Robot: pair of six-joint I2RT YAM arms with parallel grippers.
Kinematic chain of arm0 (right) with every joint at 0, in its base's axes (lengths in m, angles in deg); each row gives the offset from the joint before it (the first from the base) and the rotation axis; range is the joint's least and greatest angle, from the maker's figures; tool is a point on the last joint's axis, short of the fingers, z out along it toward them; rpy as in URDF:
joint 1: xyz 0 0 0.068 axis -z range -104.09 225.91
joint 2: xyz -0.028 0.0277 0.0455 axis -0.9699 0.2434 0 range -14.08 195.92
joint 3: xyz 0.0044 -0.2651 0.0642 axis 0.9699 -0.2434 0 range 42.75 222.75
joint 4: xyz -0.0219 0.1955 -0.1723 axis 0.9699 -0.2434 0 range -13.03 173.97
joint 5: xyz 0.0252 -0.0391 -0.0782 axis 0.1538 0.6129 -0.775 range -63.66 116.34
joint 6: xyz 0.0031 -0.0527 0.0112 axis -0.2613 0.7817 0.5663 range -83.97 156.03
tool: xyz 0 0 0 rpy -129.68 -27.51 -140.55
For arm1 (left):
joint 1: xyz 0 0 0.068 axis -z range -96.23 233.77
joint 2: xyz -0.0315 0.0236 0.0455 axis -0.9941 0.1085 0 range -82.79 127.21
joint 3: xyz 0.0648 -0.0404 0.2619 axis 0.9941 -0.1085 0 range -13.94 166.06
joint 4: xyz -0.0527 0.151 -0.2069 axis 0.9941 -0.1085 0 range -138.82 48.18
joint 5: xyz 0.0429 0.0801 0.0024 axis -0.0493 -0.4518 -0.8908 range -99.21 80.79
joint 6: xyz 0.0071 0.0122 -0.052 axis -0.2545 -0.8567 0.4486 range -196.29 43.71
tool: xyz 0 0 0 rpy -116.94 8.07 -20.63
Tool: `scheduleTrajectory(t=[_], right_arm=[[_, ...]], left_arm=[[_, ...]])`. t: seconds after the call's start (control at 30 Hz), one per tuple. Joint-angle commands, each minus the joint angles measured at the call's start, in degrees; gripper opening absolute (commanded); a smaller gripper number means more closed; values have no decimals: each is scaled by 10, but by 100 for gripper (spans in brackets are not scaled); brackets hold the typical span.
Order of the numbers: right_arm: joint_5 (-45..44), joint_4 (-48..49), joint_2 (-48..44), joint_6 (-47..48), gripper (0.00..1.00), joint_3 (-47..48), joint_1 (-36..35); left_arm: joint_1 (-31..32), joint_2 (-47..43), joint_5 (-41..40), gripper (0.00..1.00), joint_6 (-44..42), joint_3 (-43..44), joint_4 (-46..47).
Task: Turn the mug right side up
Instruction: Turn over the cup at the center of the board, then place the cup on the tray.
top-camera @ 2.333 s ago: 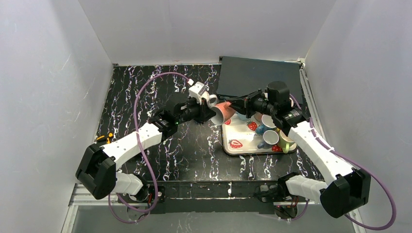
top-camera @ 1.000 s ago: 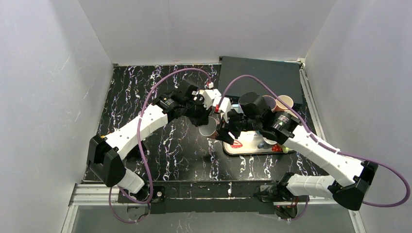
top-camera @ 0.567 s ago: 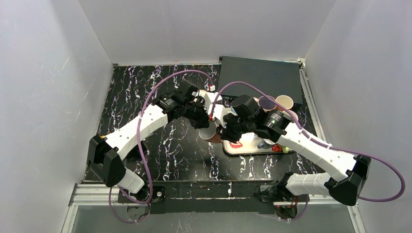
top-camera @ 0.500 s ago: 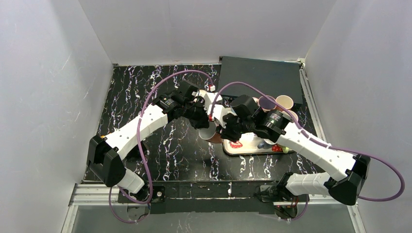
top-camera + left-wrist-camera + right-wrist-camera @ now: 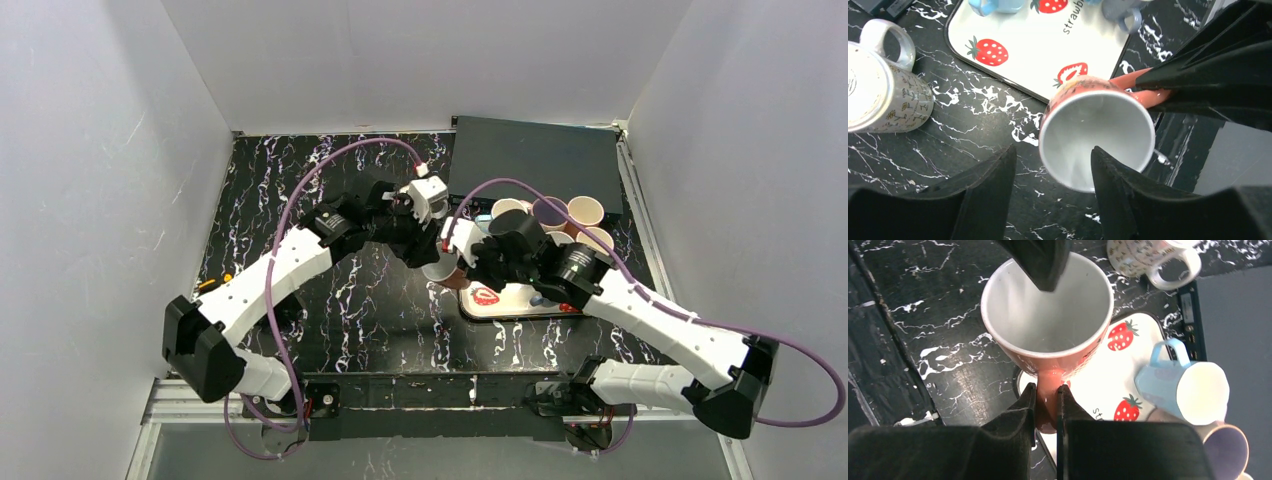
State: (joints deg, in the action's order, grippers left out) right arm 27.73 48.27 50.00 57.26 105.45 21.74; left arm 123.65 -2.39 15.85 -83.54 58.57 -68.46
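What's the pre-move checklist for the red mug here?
1. Right end effector clamped on the red mug handle: ok.
2. Mug opening faces up: ok, though it looks slightly tilted in the left wrist view.
3. Mug base resting on the table: cannot tell.
4. Left end effector clear of the mug: not ok, it is open and one finger hangs inside the opening.
5. Mug base clear of the strawberry tray edge: cannot tell, they overlap in every view.
6. Patterned mug, standing, apart from the red mug: ok.
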Motion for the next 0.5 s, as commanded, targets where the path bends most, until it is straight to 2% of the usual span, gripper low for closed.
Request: scheduleTrajectory(t=[0.0,0.27,0.33,0.47], right_arm=[[-77,107,-58,-44,1,-18,0],[-304,152,-85,-204,1,-86,0],[-376,160,-84,-262,1,-105,-1],[-456,177,-68,-344,1,-139,-1]], left_arm=[[1,-49,-53,57,107,-30,70],[-5,-117,-237,67,211,-72,94],[-7,-140,-266,70,228,-84,103],[-9,-166,-274,74,243,-98,111]])
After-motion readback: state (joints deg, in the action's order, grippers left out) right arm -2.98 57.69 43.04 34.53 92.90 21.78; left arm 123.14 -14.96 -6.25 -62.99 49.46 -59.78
